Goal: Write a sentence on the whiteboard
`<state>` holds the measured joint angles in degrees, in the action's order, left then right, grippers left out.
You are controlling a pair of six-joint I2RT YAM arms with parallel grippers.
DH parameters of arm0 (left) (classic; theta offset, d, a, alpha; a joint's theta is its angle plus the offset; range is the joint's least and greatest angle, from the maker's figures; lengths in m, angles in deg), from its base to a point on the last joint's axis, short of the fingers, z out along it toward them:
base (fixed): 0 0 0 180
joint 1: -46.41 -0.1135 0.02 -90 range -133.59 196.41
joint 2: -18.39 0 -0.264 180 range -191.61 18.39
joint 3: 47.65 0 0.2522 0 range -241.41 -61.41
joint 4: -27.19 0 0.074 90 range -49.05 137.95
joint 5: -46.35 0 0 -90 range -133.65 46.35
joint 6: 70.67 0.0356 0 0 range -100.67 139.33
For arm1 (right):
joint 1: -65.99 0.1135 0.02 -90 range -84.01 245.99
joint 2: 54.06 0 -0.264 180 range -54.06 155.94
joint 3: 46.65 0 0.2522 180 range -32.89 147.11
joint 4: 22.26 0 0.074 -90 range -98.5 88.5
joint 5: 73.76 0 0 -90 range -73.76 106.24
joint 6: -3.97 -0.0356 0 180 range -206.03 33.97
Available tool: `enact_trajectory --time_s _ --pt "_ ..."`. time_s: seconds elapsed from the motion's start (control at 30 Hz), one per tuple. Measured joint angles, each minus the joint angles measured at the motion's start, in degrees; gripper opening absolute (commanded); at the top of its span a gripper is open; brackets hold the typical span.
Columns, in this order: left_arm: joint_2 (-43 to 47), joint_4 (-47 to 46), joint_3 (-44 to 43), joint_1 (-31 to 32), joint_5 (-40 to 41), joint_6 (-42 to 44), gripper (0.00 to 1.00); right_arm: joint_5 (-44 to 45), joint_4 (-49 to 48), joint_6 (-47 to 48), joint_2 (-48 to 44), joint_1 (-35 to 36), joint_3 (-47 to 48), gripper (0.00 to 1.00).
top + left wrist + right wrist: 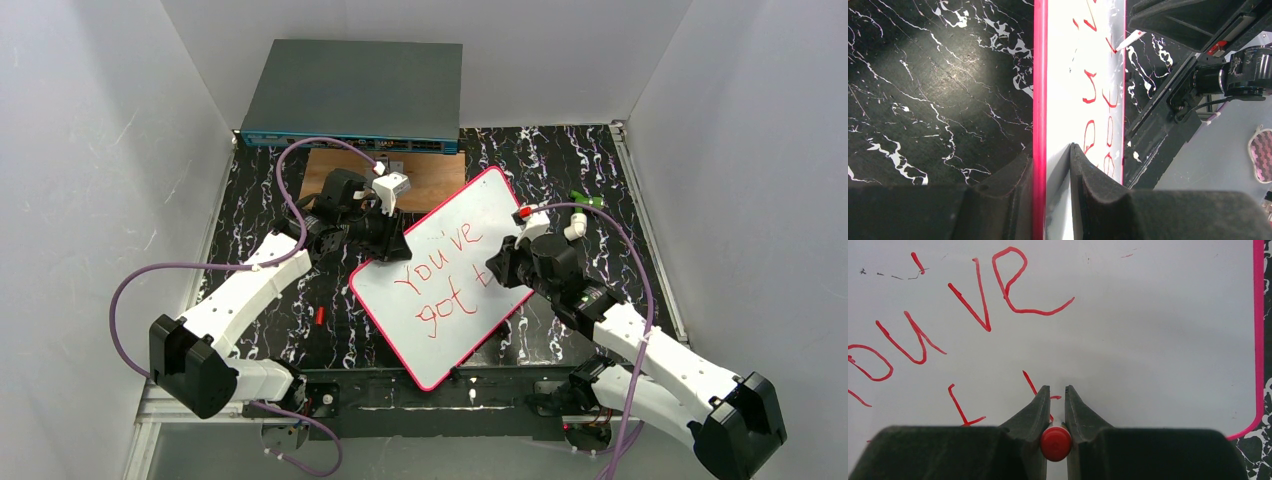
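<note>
The whiteboard (480, 215) is held up askew above the middle of the black marbled worktop (600, 190), with "You've got t" written on it in red. The left hand (1049, 152) pinches its pink rim on the far-left side. The right hand (1056, 389) is clamped on a red marker (1056, 444), its tip down by the last letter.

The left arm (240, 290) and right arm (665, 360) each had white link shells, black joint housings and a looping purple cable (112, 305). White fittings (390, 186) sat at the wrists. Each ended in 2 matte black wedge-shaped fingers (1033, 412) tapering to narrow tips.
</note>
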<state>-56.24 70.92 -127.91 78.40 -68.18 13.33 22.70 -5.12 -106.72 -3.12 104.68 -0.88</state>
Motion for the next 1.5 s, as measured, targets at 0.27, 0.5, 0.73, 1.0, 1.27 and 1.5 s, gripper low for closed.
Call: enact_trajectory --time_s 0.27,0.5,0.73,1.0,1.27,1.5 --pt "0.0 0.0 0.0 0.0 0.0 0.0 0.0 0.7 0.1 -0.1 0.0 0.0 0.0 0.01" --pt "0.0 0.0 0.0 0.0 0.0 0.0 0.0 0.9 0.8 0.3 0.2 0.0 0.0 0.01" --pt "0.0 0.0 0.0 0.0 0.0 0.0 0.0 0.9 1.5 1.0 0.2 0.0 0.0 0.01" --pt "0.0 0.0 0.0 0.0 0.0 0.0 0.0 1.6 3.5 3.0 0.8 -0.1 0.6 0.01" --pt "0.1 0.0 0.0 0.0 -0.1 0.0 0.0 2.6 4.7 4.6 2.1 -0.2 2.9 0.01" --pt "0.1 0.0 0.0 0.0 -0.1 0.0 0.0 2.8 5.0 5.1 2.4 -0.4 5.1 0.01"
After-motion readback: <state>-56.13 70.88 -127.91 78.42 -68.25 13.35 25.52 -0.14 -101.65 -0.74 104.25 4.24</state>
